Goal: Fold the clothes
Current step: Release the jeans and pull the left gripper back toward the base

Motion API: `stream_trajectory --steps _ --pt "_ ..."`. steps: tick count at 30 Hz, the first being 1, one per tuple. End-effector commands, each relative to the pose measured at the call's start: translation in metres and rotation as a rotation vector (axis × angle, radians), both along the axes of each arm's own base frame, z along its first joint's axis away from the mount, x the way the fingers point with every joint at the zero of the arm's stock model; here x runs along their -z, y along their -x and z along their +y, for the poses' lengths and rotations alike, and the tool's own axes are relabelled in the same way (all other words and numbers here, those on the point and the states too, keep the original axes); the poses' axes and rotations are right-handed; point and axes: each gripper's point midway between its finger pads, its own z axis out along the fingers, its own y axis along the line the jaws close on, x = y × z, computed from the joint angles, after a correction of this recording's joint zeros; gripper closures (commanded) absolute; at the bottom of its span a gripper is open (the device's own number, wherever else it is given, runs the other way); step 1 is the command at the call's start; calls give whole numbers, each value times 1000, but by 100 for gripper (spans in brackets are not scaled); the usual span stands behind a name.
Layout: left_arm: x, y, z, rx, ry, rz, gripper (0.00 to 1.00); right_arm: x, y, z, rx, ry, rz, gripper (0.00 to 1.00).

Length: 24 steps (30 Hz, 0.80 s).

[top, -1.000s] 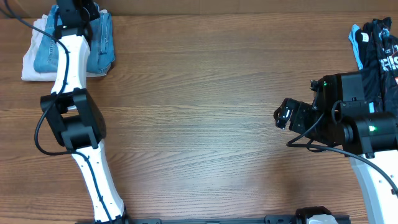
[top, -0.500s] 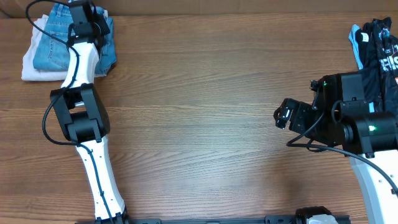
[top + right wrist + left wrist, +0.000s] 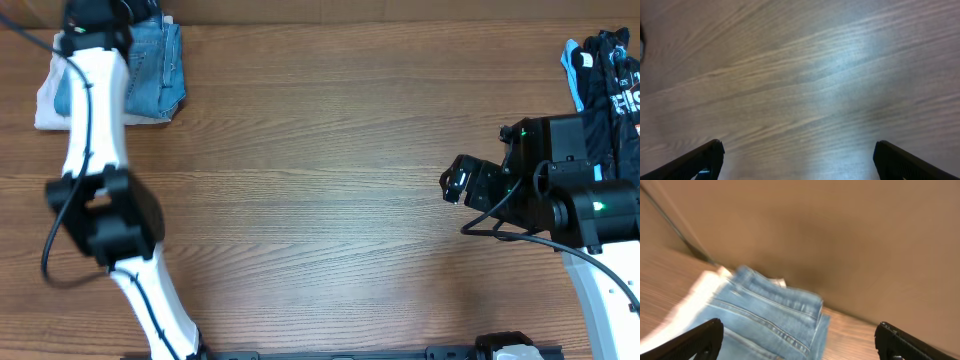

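**Fold looks done, back off clean**

On the table [image 3: 330,180], the jeans [image 3: 155,65] sit folded at the far-left corner on top of the cream trousers [image 3: 47,108]. Above them the left claw [image 3: 800,342] gapes wide, holding nothing. The right claw [image 3: 797,160] is the same, over bare wood. Suggest lifting left straight up so the fingertips don't snag the fold.

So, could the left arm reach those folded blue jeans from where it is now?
Probably yes. The left gripper hangs close to the jeans, jaws wide open, and nothing lies between them.
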Motion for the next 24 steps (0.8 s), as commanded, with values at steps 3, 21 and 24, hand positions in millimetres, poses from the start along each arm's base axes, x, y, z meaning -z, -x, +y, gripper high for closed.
stream_trajectory --steps 3,21,24 --pt "-112 65 -22 46 4 -96 0 -21 -8 7 -16 -47 -87 0" --pt "-184 263 -122 321 140 38 0 -89 78 -10 6 -33 -398 0" --pt "-179 280 -146 392 122 63 0 -85 91 -11 6 -34 -394 0"
